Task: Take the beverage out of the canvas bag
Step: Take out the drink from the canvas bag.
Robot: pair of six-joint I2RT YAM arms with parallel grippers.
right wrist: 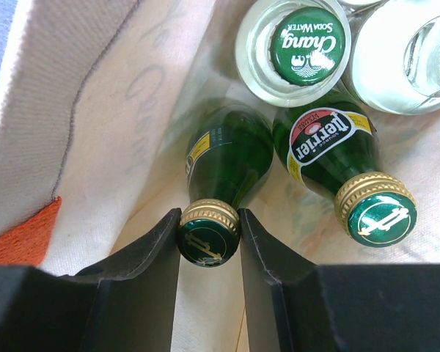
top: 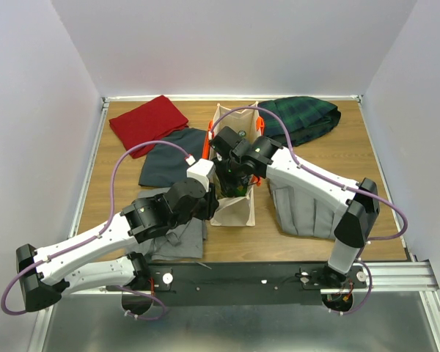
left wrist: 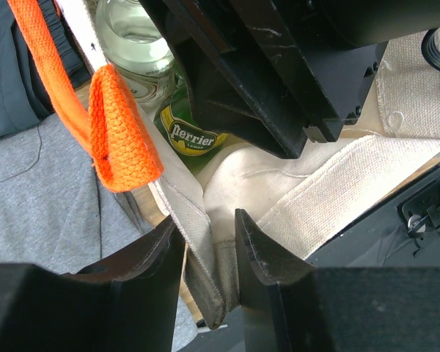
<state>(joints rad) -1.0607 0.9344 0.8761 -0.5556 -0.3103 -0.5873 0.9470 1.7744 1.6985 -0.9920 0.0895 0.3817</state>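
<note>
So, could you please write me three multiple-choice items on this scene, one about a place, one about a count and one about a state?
1. Where does the red cloth lie?
A. far left of the table
B. inside the canvas bag
C. under the right arm's base

2. How many gold-capped green bottles show in the right wrist view?
A. one
B. two
C. four

3. What is the left gripper doing?
A. hanging open over the table
B. holding a bottle
C. pinching the canvas bag wall

Answers: 1 A, it lies far left by the back edge. 2 B, the gripped bottle and its neighbour. 3 C, the fingers squeeze the beige fabric.
</note>
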